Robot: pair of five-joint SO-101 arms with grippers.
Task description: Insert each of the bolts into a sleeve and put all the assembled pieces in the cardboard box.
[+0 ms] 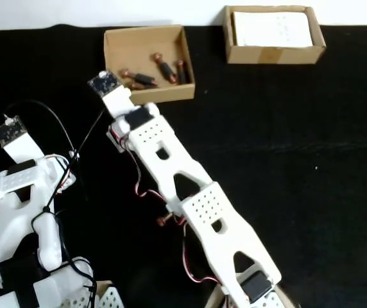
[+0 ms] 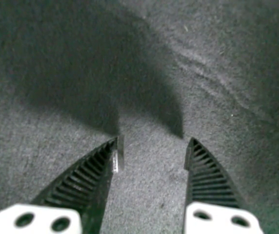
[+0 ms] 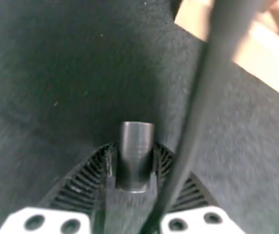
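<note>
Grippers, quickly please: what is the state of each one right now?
Left gripper: open, holding nothing.
Right gripper: closed on a dark sleeve.

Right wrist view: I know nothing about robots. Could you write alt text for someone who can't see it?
A gripper is shut on a short dark sleeve, which sticks out past its tips above black cloth. A black cable crosses close in front, and part of the cardboard box shows beyond.

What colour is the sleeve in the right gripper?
Dark grey, nearly black; the sleeve shows best in the right wrist view.
</note>
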